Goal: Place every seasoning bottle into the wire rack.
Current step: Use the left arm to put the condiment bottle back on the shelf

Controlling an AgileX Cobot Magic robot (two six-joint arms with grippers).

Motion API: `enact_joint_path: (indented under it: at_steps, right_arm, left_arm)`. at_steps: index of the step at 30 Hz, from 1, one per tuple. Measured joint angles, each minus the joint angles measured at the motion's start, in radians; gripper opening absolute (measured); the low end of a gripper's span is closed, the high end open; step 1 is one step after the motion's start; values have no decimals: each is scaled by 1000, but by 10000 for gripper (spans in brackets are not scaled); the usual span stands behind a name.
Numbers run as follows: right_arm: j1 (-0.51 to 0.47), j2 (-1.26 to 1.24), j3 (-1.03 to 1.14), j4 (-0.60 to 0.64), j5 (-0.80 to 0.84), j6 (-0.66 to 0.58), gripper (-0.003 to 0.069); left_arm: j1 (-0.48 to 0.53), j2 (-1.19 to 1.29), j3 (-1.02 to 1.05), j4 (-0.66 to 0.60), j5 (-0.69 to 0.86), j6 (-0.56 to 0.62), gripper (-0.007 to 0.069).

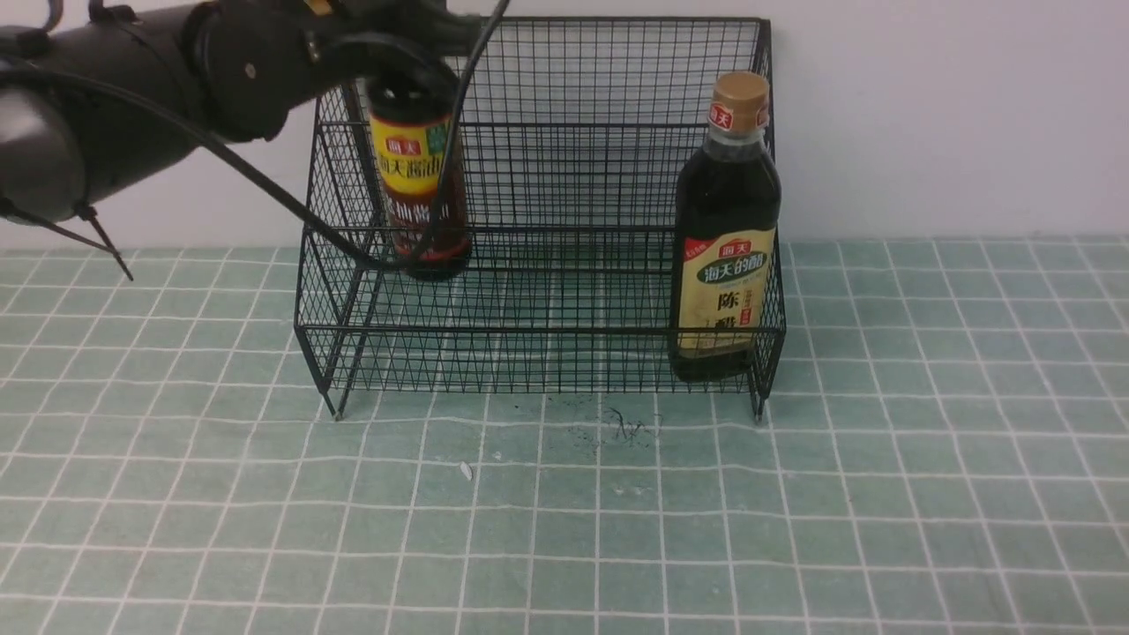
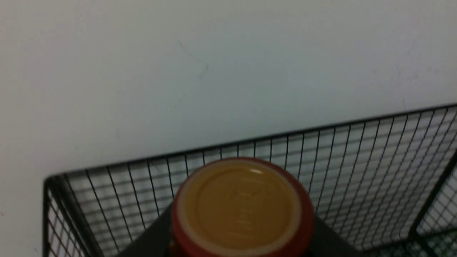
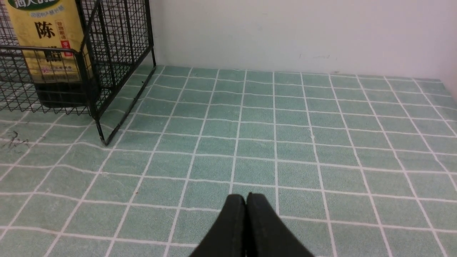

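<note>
A bare white wall point(image 1: 953, 115) backs a worktop point(image 1: 926, 494) covered in green grid-patterned sheeting, suggesting a lab test station; the wider premises cannot be identified.

My fingers point(image 3: 232, 225) are shut against each other above the bench point(image 3: 303, 150), nothing between them. Near the bench's far edge, by the wall point(image 3: 296, 35), stands the black wire rack point(image 3: 83, 71), partly in my sight. Inside it, behind the front mesh, the cream-labelled bottle point(image 3: 53, 46) sits near the rack's side corner, its cap out of my sight.
</note>
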Motion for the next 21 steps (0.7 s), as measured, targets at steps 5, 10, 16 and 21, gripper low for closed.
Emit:
enact_joint_path:
  at_steps: [5, 10, 16, 21]
  right_arm:
    - [0, 0, 0, 0, 0, 0, -15]
    - [0, 0, 0, 0, 0, 0, -15]
    - [0, 0, 0, 0, 0, 0, -15]
    - [0, 0, 0, 0, 0, 0, -15]
  left_arm:
    - [0, 34, 0, 1, 101, 0, 258]
    - [0, 45, -1, 4, 113, 0, 264]
    - [0, 30, -8, 4, 114, 0, 395]
    - [0, -36, -10, 4, 167, 0, 447]
